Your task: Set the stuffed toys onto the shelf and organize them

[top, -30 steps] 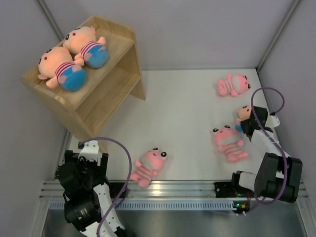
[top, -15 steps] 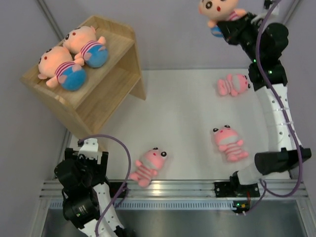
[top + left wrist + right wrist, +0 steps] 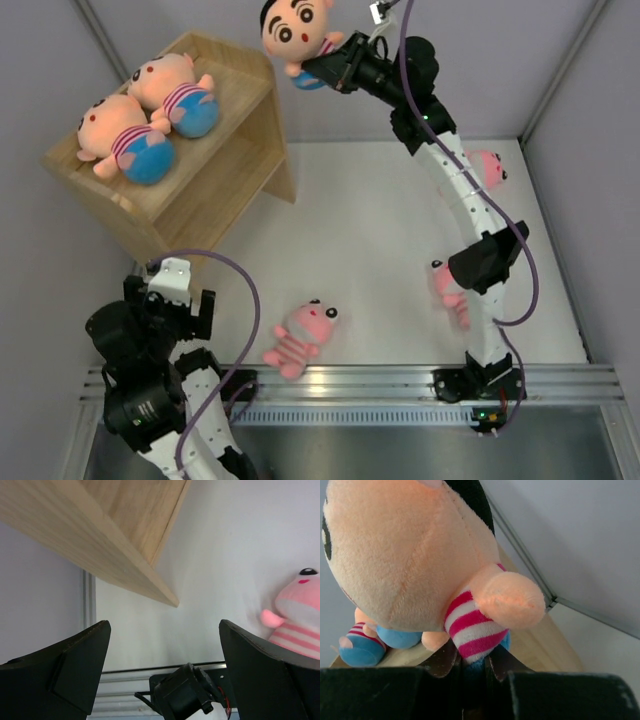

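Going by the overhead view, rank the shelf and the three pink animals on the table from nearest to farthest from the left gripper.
1. Shelf: directly beyond the left gripper, on the left side.
2. Near pink animal: by the front rail, to its right.
3. Middle pink animal: right side, mid-table.
4. Far pink animal: back right corner.

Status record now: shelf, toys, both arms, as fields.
shelf: two boy dolls lying on top tier
right jaws: shut on third boy doll, held high near the shelf
left jaws: open, empty, raised by the shelf's near corner
table: three pink animals, two partly hidden by right arm
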Robot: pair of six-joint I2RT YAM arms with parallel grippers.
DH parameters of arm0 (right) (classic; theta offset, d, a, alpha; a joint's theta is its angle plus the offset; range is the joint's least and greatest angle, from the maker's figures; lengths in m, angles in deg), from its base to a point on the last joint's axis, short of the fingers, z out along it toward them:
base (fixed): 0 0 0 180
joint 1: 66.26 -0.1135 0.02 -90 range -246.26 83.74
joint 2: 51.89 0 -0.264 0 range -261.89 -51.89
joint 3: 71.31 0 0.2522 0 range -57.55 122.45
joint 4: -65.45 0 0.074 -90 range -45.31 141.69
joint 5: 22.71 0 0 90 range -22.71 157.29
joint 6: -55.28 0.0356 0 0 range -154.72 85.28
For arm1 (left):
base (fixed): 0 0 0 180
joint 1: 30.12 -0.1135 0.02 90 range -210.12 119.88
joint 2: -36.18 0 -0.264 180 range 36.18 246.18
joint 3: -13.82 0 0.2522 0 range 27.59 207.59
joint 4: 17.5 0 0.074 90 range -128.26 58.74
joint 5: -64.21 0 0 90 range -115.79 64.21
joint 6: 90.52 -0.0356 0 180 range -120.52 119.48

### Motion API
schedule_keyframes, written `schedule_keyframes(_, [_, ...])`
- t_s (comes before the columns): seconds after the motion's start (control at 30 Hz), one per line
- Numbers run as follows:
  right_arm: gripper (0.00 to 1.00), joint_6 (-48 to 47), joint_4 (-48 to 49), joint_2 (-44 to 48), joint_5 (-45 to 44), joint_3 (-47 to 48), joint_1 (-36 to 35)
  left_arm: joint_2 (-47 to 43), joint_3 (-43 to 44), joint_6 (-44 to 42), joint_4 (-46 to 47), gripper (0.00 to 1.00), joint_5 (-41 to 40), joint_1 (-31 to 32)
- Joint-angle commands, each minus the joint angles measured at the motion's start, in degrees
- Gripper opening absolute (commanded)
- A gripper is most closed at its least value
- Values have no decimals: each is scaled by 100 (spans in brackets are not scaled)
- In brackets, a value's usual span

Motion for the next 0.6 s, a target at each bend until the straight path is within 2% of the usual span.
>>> schedule_keyframes(0.0, [0, 574, 923, 233, -378, 172, -428, 799, 821, 26, -225, 95, 890, -32])
schedule_keyframes(0.17, [0, 996, 871, 531, -678, -469, -569, 2054, 2024, 483, -304, 82, 1680, -111])
schedule_keyframes(0.33, [0, 1321, 476, 689, -792, -671, -753, 2575, 3185, 255, -322, 80, 2568, -383])
schedule_keyframes(0.4, [0, 1400, 370, 821, -923, -785, -841, 2846, 3879, -191, -400, 79, 2779, -804])
schedule_keyframes(0.53, [0, 1393, 343, 1199, -1213, -1312, -956, 3313, 5101, -686, -577, 81, 3789, -2154])
schedule_keyframes(0.57, [0, 1348, 308, 1339, -1292, -1374, -982, 3401, 5512, -651, -551, 81, 4453, -2359])
